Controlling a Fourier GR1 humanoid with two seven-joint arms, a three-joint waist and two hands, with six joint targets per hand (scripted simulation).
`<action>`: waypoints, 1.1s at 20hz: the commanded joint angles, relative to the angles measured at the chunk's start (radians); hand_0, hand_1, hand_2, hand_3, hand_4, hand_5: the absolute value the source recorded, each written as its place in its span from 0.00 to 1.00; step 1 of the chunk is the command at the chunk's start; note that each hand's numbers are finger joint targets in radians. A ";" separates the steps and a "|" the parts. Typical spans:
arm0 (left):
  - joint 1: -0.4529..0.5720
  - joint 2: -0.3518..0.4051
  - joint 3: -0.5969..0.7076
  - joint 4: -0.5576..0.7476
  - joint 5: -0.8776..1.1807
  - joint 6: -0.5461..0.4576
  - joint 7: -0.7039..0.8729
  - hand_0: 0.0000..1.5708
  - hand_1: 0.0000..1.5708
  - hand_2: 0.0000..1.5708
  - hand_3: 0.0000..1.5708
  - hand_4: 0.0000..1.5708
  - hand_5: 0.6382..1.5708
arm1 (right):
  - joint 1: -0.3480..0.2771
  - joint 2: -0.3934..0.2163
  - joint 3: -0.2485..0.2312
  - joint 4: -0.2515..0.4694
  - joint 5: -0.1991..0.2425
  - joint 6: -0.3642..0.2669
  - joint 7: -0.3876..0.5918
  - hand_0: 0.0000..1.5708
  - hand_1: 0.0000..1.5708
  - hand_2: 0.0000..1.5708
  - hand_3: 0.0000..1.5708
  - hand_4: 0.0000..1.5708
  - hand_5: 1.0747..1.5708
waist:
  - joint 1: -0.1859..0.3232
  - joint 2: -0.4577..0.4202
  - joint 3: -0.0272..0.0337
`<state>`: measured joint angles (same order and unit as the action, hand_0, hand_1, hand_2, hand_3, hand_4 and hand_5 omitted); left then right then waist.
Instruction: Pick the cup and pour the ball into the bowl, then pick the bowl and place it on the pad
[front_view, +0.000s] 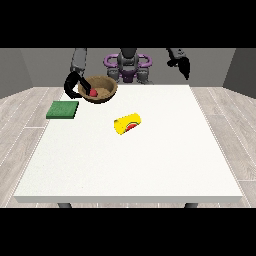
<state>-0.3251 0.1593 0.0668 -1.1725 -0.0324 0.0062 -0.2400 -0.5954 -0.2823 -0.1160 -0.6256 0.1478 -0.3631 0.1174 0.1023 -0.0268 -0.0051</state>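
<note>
The bowl (98, 89) hangs tilted at the far corner of the surface (150, 160), held by the hand at the view's left (73, 83), whose fingers (70, 86) curl round the rim on the side away from the robot's middle. The red ball (93, 92) lies inside the bowl, close to those fingers. Whether the bowl's base touches the surface or is lifted off it cannot be told from this view.

What matters for the next move is where the green pad (63, 110) lies: just outward of the fingers and a little nearer the camera, close by. By my judgement the carry is short, outward and forward, then down onto the pad, with the bowl levelled so the ball stays in.

The yellow cup (128, 124) lies on its side mid-surface, well apart from the fingers. The hand at the view's right (182, 65) is raised beyond the far edge, holding nothing; how its fingers lie I cannot tell.
</note>
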 joint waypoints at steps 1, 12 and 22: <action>0.044 0.036 0.059 0.064 0.026 -0.010 -0.008 0.00 0.00 0.00 0.00 0.64 0.82 | -0.031 -0.016 0.046 -0.053 0.017 0.076 0.173 1.00 1.00 1.00 0.50 0.52 1.00 | -0.095 -0.095 0.0038; 0.005 0.084 0.117 0.043 0.075 -0.070 -0.048 0.00 0.00 0.00 0.00 0.74 0.88 | 0.037 -0.140 -0.073 -0.136 -0.063 0.178 0.078 1.00 1.00 1.00 0.43 0.50 1.00 | -0.072 0.061 0.0051; -0.060 0.436 0.408 0.115 0.308 -0.320 -0.069 0.00 0.00 0.00 0.00 0.81 1.00 | 0.076 -0.304 -0.189 -0.084 -0.113 0.229 -0.095 1.00 1.00 1.00 0.00 0.52 1.00 | -0.018 0.191 0.0048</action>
<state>-0.3598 0.4766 0.3769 -1.1180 0.2034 -0.2340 -0.3099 -0.5202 -0.5492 -0.2851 -0.7077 0.0393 -0.1419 0.0467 0.0852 0.1303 0.0002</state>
